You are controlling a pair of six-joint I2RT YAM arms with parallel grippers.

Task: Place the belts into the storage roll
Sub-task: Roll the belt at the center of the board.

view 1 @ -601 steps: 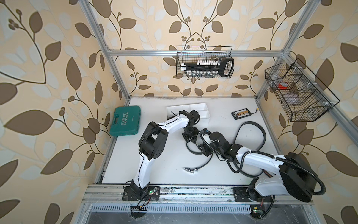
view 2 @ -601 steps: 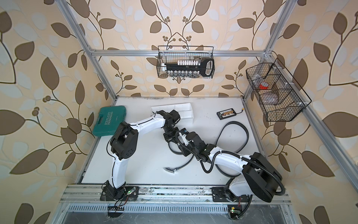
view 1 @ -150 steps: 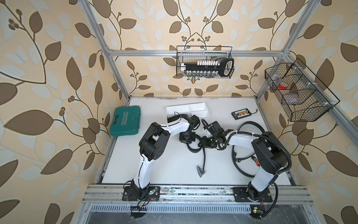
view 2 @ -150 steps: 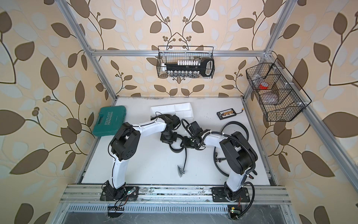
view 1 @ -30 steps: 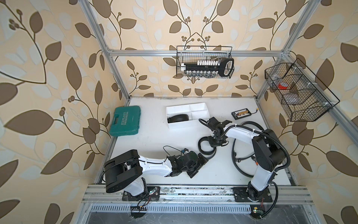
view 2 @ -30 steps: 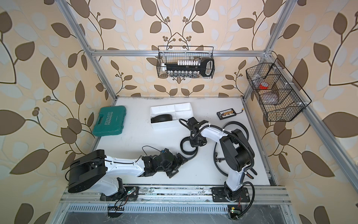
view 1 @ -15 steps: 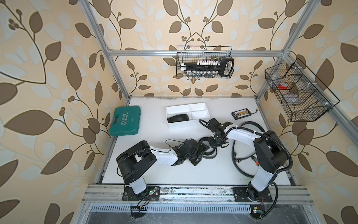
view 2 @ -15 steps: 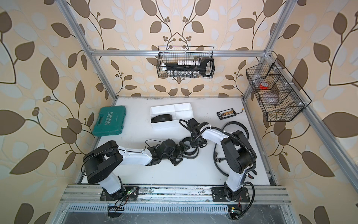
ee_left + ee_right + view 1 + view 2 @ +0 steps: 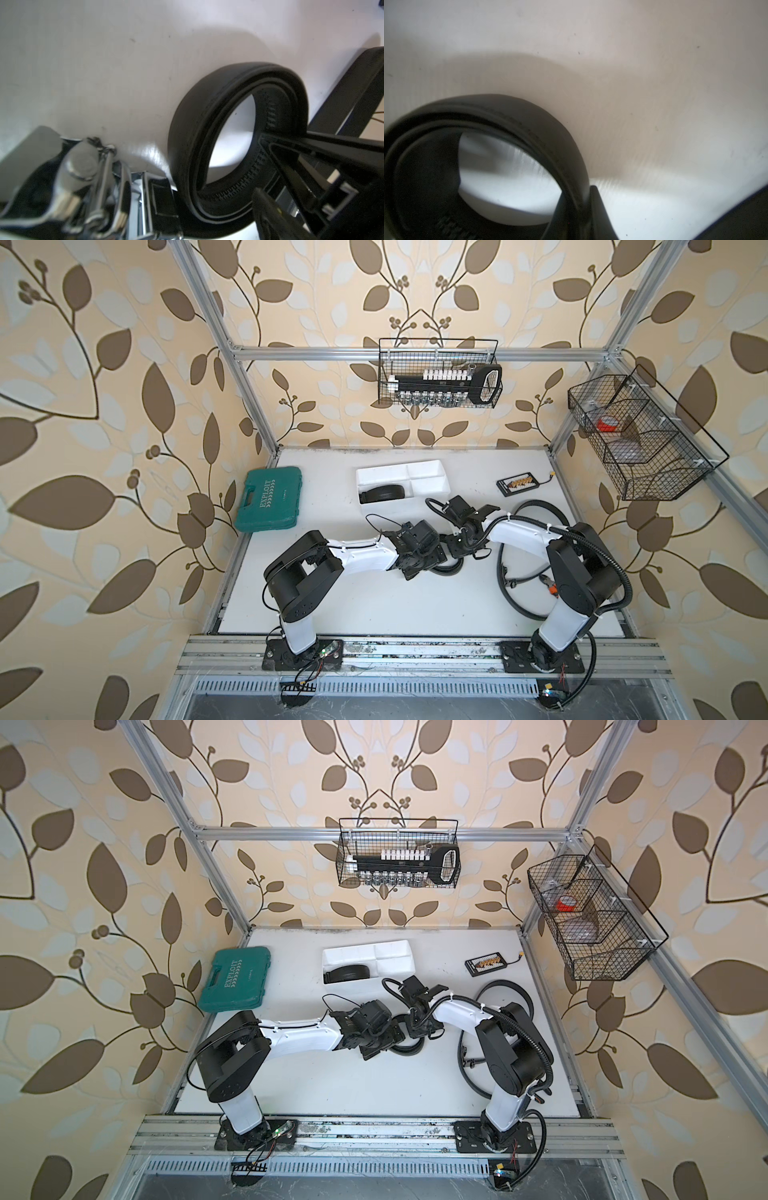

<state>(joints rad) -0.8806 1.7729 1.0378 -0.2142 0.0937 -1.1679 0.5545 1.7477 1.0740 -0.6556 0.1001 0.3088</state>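
1. The case [image 9: 268, 499] is green and closed. It lies flat at the left edge of the table [image 9: 374, 605], well apart from both arms.

2. The tray [image 9: 390, 475] is white and sits at the back centre, right of the case. Its front-left compartment holds the stowed belt [image 9: 382, 492], coiled and lying inside the walls.

3. The left gripper [image 9: 430, 562] reaches in from the left to mid-table, in front of the tray. It is at the left side of the middle belt [image 9: 449, 571]. Its jaws are wide open.

4. The middle belt is a coil of several turns, on edge on the table between the two grippers and outside the tray. In the left wrist view its chrome buckle [image 9: 89, 166] lies against the outside of the coil.

5. The right gripper [image 9: 457, 545] comes in from the right with its jaws narrow, pinching the coil wall. In the right wrist view one finger [image 9: 598, 207] presses on the outer face of the wall.

6. The loose belt [image 9: 536, 502] forms an open loop on the table, right of the right gripper. The right arm partly hides it, and it is outside the tray.

7. The connector board [image 9: 517, 484] lies at the back right, near the loose belt but apart from it.

8. The back basket [image 9: 438, 373] hangs on the rear wall. The side basket [image 9: 640, 439] hangs on the right wall.
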